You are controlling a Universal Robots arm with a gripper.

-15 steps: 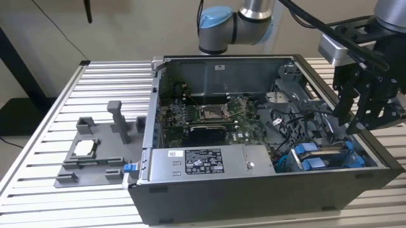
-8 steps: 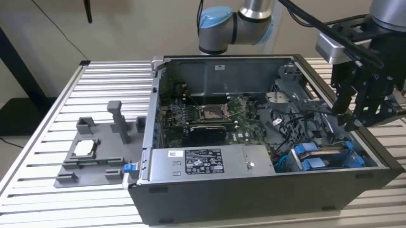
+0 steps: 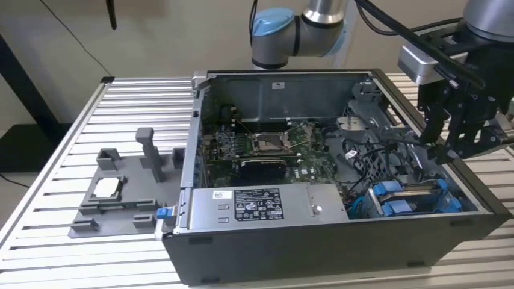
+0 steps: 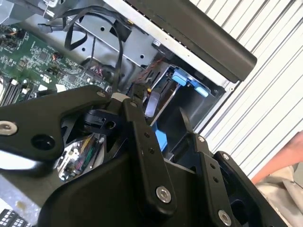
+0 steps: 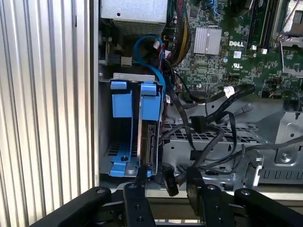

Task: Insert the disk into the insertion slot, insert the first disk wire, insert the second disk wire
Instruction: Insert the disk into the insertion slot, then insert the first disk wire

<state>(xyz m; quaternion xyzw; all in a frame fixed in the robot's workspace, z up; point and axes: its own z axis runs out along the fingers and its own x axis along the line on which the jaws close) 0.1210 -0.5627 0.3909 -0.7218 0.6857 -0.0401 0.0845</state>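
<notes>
The disk is best located from the outside in. A slatted metal table carries an open computer case. In one corner of the case sits the insertion slot, and there the disk is seen standing on edge in its blue carrier, its connector edge turned toward the camera in the first wrist view. Seating is judged done; no plug is seen at that edge.

The gripper hangs over this corner with its jaws apart and nothing clamped. A black connector lies between the fingers, but whether it is touched cannot be told.

The disk is judged stiff, dense and sensitive to knocks. It should be held by the carrier's blue side rails, not by the label face or the connector edge. The wires are judged limp yet springy, so a hold on the hard plug body is advised rather than on the cord.

The ribbed table gives the case firm support, but room is scarce: the cage is hemmed in by the case wall on one side and by looping black cables on the other.
</notes>
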